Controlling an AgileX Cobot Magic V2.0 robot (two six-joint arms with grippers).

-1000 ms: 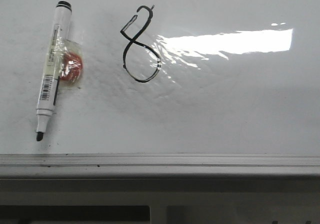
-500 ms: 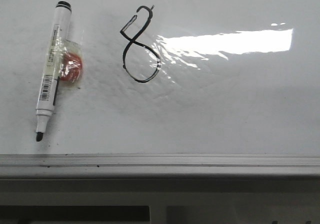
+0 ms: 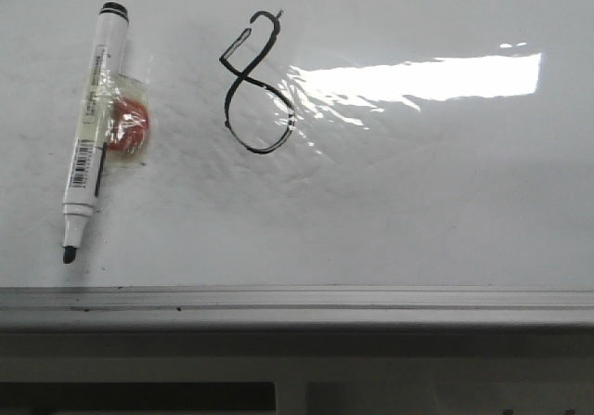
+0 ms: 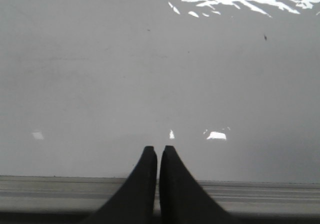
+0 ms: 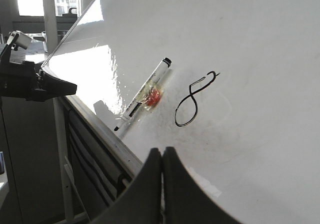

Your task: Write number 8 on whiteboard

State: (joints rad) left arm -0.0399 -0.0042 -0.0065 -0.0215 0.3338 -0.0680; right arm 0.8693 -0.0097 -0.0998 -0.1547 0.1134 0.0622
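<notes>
The number 8 point(image 3: 257, 83) is sitting in the upper centre-left of the front view, drawn in black on the whiteboard point(image 3: 418, 211); a marker point(image 3: 91, 127) is lying at the upper left, tip pointing down, with a red piece point(image 3: 127, 123) under clear tape beside its barrel; the left hand point(image 4: 158, 151) is showing its fingers clenched together, grasping nothing, above the grey edge rail point(image 4: 60, 193); the right hand point(image 5: 162, 152) is likewise clenched and empty.

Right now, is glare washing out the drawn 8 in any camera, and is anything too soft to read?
Front view: a bright glare band lies right of the number 8, touching its lower loop; strokes stay readable. Right wrist view: the 8 is clear of glare, the marker's label is illegible. Left wrist view: only blank whiteboard.
</notes>
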